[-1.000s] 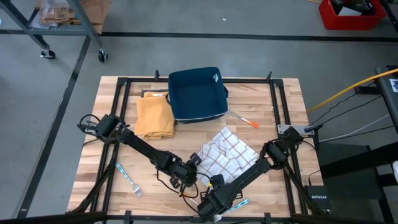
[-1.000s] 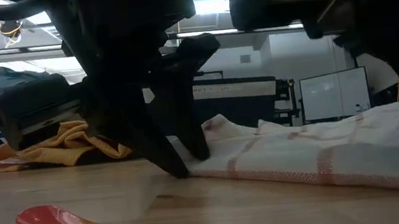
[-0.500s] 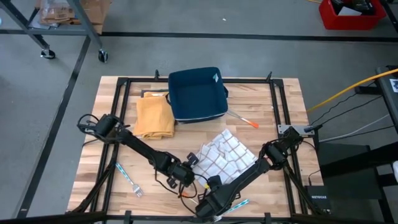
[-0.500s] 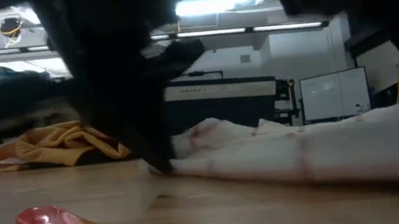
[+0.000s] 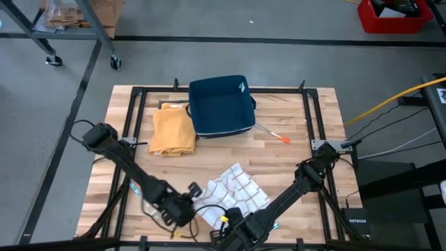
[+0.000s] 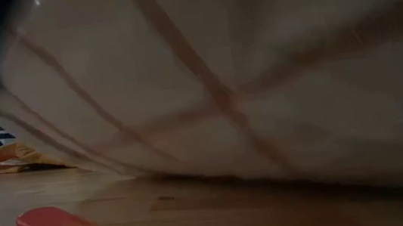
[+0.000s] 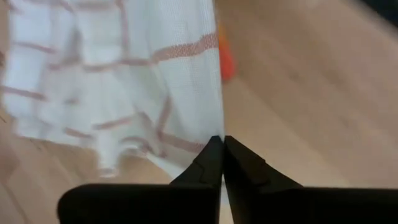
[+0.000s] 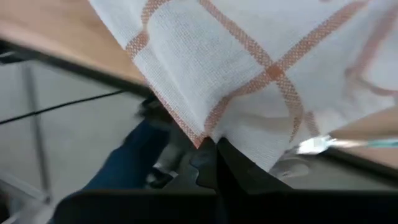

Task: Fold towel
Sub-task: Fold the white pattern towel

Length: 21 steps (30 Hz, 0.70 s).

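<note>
Two dark robot arms pinch adjacent corners of a white towel (image 5: 230,193) with orange check lines, holding it over the near edge of a wooden table (image 5: 300,150). The left gripper (image 7: 219,148) is clamped shut on one towel corner, the cloth hanging from its tips; the right gripper (image 8: 213,149) is likewise closed on the neighbouring corner, with the table edge and floor visible past it. From table height the checked cloth fills almost the whole frame, raised just above a red spoon (image 6: 62,224) lying on the boards. The rest of the towel trails on the table towards the centre. A folded yellow cloth (image 5: 173,130) and a dark blue tray (image 5: 220,105) sit side by side at the far side. The fold appears to be at its opening step: corners secured, edge lifted. The next move likely calls for carrying both corners together, level and in step, across to the towel's far edge, keeping the cloth taut enough not to bunch
</note>
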Available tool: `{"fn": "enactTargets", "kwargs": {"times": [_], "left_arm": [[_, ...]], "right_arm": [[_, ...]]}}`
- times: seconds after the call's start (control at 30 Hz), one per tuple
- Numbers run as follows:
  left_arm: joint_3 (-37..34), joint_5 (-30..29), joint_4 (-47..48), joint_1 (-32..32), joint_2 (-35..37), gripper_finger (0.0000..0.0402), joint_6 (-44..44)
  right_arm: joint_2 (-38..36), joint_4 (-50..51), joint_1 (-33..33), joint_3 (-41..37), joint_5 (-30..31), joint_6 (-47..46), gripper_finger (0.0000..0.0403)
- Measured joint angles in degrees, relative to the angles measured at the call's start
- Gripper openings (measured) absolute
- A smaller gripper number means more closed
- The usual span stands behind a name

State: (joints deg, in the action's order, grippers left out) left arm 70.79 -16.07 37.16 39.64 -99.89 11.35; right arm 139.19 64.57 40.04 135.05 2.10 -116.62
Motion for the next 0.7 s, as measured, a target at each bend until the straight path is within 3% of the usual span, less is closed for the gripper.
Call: {"fn": "enactTargets", "kwargs": {"times": [0.27, 0.7], "left_arm": [[3.78, -0.87, -0.96, 1.28, 5.53, 0.0000, -1.74], [3.80, -0.43, -6.65, -9.08, 5.17, 0.0000, 1.11]], "right_arm": [[-2.41, 1.04, 1.06, -0.15, -0.21, -1.30, 0.0001], [-6.10, 23.43, 1.56, -0.07, 1.18, -6.29, 0.0000]]}}
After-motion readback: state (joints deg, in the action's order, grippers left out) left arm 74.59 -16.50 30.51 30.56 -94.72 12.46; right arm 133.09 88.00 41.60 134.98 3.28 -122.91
